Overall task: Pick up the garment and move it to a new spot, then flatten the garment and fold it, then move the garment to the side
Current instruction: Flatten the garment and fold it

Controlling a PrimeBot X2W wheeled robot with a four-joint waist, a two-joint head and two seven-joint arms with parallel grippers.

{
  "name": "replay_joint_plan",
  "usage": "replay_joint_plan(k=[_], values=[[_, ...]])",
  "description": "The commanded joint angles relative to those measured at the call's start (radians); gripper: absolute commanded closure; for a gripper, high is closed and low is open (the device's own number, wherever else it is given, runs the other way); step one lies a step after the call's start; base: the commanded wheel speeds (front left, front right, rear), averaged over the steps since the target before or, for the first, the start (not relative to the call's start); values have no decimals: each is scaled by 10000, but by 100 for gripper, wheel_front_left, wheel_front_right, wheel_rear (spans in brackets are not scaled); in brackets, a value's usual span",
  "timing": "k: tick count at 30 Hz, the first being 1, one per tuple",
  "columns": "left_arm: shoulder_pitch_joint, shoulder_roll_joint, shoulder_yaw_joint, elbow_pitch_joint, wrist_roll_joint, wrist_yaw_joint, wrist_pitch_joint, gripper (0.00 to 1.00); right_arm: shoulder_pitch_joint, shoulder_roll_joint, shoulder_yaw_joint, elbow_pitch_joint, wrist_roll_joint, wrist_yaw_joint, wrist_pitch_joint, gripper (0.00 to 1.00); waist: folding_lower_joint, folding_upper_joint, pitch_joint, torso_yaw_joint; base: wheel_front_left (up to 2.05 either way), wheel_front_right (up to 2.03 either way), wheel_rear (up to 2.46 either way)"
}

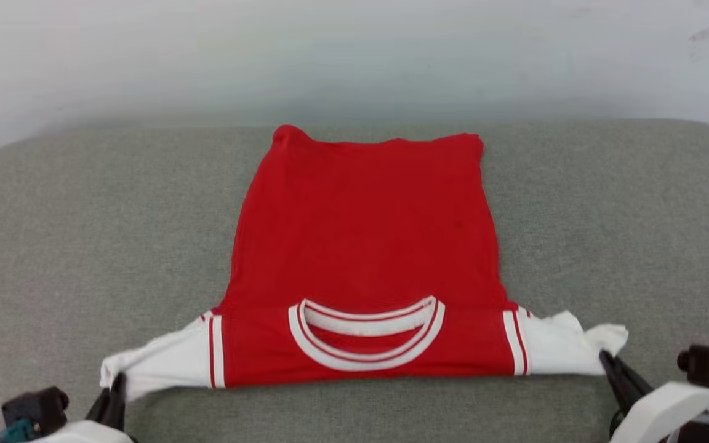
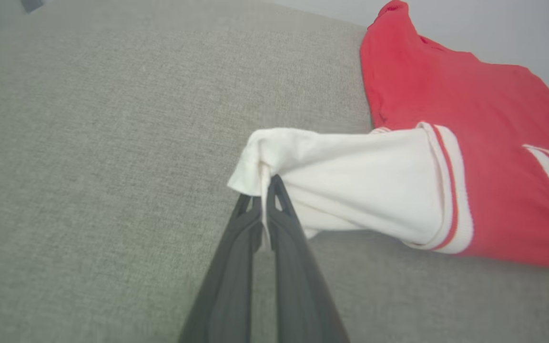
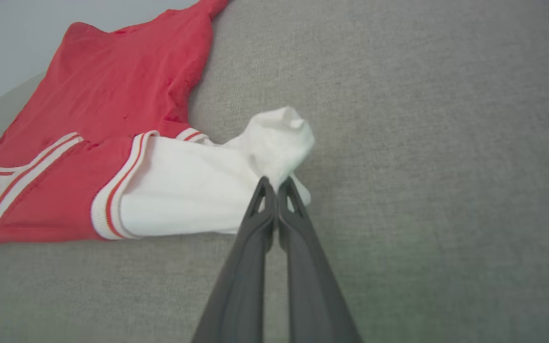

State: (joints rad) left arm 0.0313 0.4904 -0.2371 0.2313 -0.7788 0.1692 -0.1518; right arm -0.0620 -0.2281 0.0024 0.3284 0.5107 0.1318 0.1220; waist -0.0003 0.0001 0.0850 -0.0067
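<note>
Garment [image 1: 364, 246] lies spread on grey fabric-covered counter [image 1: 53, 246], roughly centred, collar [image 1: 367, 332] toward the robot, hem [image 1: 379, 143] at the far side near the pale wall [image 1: 354, 55]. Left gripper [image 1: 114, 394] is pinched on the tip of the left sleeve [image 1: 157, 363], with white cloth bunched between the closed fingers [image 2: 236, 267] in the left wrist view. Right gripper [image 1: 607, 360] is likewise clamped on the crumpled end of the right sleeve [image 1: 567, 344]. Both sleeves are drawn outward and slightly off the surface. Judgement: the paired cuff hold is for tensioning the shoulder line sideways, so this reads as the flattening step, with folding not yet begun. Body is plain red with mild creases along the side edges and near the far corners. The collar is white with thin red stripes, and the same striped band marks each shoulder seam. The sleeves are white, thin and soft, gathering into folds at the pinch. No lettering shows on the upward face. Fabric looks limp, so I expect it to slacken once released.
</note>
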Motion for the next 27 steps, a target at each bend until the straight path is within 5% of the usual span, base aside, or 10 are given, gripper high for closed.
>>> replay_joint_plan(k=[1,14,16,17,27], values=[[471,99,-41,-213,-2,154,170,100,624,274,-350,-476,-278,-19,240,100,3,-1,-171,1,0,0,0],[1850,34,-173,-673,-236,388,287,100,2629,1287,-1078,-1669,-1227,-20,1494,97,3,-1,-345,63,0,0,0],[1740,-4,-250,-713,-165,378,264,100,2532,1314,-1112,-1696,-1197,-20,1545,23,3,-1,-296,118,0,0,0],[1647,23,-307,-732,-98,367,277,100,2452,1199,-1137,-1689,-1332,-20,1575,0,3,-1,-254,166,0,0,0],[751,-144,-594,-1041,424,366,-152,100,578,623,-1819,-894,-1261,-13,1325,0,3,-1,407,721,0,0,0]])
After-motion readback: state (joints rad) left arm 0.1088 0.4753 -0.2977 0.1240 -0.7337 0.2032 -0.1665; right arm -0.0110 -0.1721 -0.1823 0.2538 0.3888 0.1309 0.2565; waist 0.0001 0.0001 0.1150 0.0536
